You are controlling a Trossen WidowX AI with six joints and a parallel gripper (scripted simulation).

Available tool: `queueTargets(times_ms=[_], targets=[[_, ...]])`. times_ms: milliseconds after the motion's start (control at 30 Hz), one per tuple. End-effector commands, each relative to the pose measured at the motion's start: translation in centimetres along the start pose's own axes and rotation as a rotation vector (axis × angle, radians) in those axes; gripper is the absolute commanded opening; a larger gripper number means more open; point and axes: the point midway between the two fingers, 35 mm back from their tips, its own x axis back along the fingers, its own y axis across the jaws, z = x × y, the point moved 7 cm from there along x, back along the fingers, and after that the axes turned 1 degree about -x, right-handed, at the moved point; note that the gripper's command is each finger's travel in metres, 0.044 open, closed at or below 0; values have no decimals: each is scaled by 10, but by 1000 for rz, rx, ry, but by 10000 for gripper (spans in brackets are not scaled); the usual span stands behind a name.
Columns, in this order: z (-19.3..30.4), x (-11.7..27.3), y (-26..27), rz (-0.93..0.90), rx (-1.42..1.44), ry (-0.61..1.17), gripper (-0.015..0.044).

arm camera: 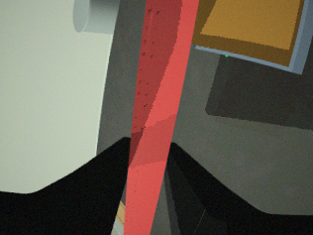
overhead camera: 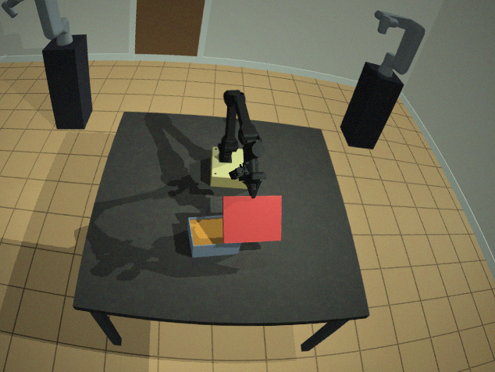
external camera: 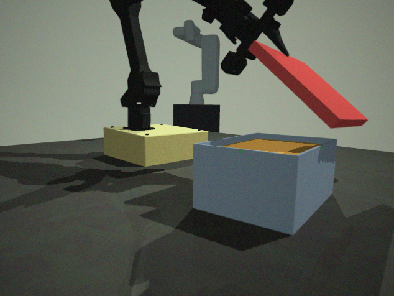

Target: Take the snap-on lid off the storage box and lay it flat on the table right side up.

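The dark surface [overhead camera: 304, 276] [external camera: 79, 254] [arm camera: 258, 163] carries the blue-grey storage box [overhead camera: 215, 251] [external camera: 245, 185] [arm camera: 298, 58], open at the top, its corner nearest the left front corner of the surface in the top view and well in from each edge. The red lid [overhead camera: 251, 219] [external camera: 308, 84] [arm camera: 165, 98] is off it, aloft and steeply tilted, its free edge low, partly over the box in the top view and reaching toward the right edge of the surface. The tool [overhead camera: 253, 196] [external camera: 270, 52] [arm camera: 148, 148] is clamped on the lid at one edge. I judge the lid light and stiff, likely smooth plastic, not fragile. Held so far from its middle, it may droop or twist in the pads; the middle of that edge looks the right place to hold, squeezed firmly, with slow turns while levelling.
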Motion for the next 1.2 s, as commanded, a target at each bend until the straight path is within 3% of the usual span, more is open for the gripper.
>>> queueTargets(times_ms=[0, 1167], targets=[[9, 2, 0, -8, -6, -1, 0], [78, 8, -5, -7, -11, 3, 0]])
